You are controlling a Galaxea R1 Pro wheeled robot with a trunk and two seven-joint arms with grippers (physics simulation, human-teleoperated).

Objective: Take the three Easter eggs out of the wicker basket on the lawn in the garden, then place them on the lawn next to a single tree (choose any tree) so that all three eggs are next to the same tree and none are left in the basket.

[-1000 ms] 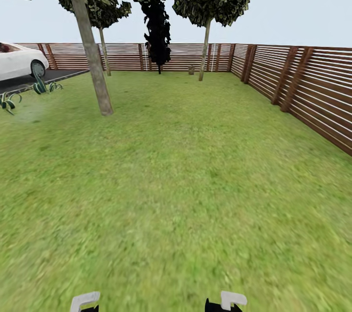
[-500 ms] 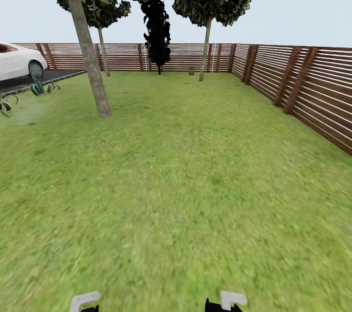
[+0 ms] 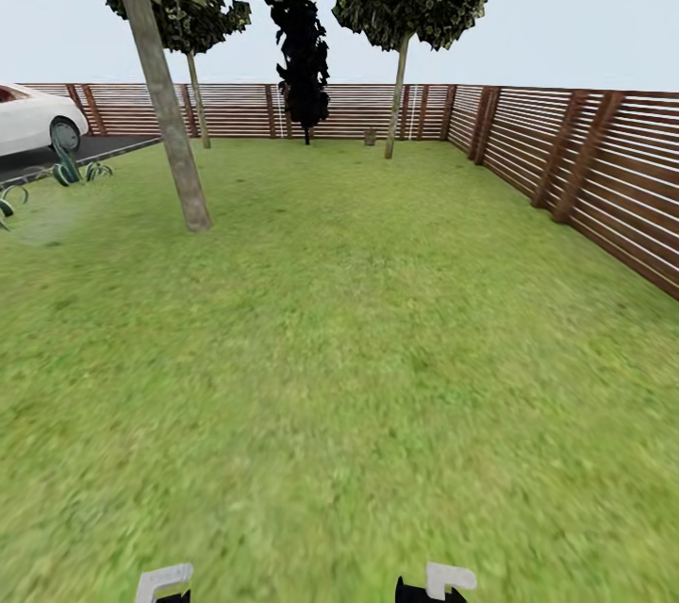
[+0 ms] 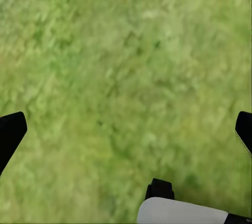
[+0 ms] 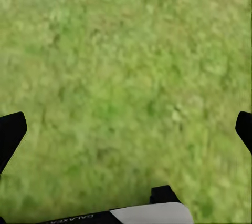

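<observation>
Setting: fenced garden, open lawn (image 3: 377,376) underfoot, slatted wooden fence (image 3: 604,169) along the right side and far end.
Left gripper (image 4: 126,129): over bare grass; jaws spread wide, dark fingertips at either edge of the left wrist view, nothing between them.
Right gripper (image 5: 126,129): same posture over grass; jaws wide, empty.
Near tree (image 3: 170,131): pale trunk, ahead and to the left, standing on the lawn.
Left margin: spiky plants (image 3: 71,169), dark paved strip, white car (image 3: 33,117).
Far end: second pale-trunk tree (image 3: 396,103) near the fence, black cypress (image 3: 304,46) beside it; small brownish object (image 3: 370,137) at the fence foot, possibly the wicker basket, too small to tell.
Eggs: none identifiable.
Progress (judgement): no egg in hand or laid by a trunk; all three transfers appear outstanding; robot in transit.
</observation>
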